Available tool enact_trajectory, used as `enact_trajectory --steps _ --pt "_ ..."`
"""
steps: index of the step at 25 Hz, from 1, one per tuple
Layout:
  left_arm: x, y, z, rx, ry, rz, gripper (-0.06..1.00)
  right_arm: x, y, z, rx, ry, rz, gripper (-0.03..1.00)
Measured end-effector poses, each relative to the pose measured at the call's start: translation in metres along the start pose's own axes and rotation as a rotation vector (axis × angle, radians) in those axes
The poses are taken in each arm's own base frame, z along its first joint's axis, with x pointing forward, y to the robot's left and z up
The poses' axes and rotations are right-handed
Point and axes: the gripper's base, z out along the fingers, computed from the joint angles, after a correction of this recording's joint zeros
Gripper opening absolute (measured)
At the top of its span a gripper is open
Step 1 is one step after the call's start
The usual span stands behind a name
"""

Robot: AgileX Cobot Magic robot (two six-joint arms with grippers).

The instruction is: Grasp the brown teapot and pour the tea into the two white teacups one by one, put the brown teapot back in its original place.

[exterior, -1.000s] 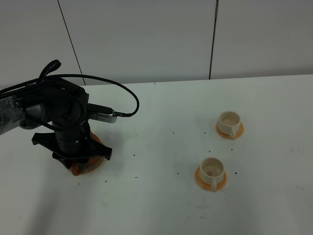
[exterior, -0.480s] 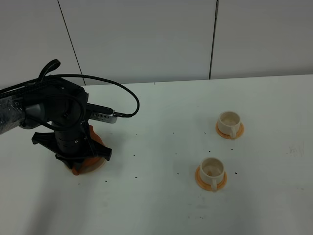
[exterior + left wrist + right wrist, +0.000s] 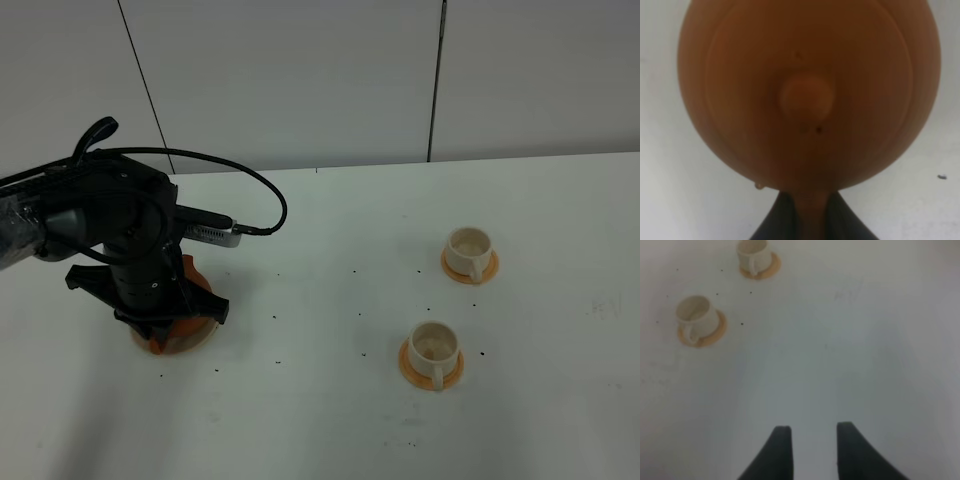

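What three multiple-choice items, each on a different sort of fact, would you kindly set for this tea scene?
1. Where in the high view is the brown teapot?
A) between the cups
B) at the right edge
C) on the left part of the table

2. How many white teacups stand on orange saucers?
A) one
B) two
C) three

3. What is the left claw doing?
A) shut on the teapot's handle
B) open above a cup
C) resting on bare table

Answers:
1 C, it sits at far left, away from both cups.
2 B, there are two cups, each on its own saucer.
3 A, the dark fingers press both sides of the handle.
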Motion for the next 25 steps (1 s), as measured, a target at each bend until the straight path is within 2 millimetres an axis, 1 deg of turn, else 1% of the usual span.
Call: enact_trajectory --steps 5,10,17,20,25 --pt "0.003 0.002 -0.007 0.039 0.011 0.022 0.16 0.0 0.0 0.0 0.0 0.0 0.0 0.22" --pt "0.005 0.006 -0.013 0.04 0.01 0.026 0.16 0.0 0.0 0.0 0.0 0.0 0.0 0.22" --pt "0.007 0.01 -0.03 0.048 -0.034 0.022 0.16 0.0 0.0 0.0 0.0 0.0 0.0 0.23" --pt "0.008 0.01 -0.036 0.059 -0.051 0.056 0.16 0.0 0.0 0.0 0.0 0.0 0.0 0.23" --pt "0.01 0.008 -0.04 0.083 -0.052 0.176 0.16 0.0 0.0 0.0 0.0 0.0 0.0 0.23"
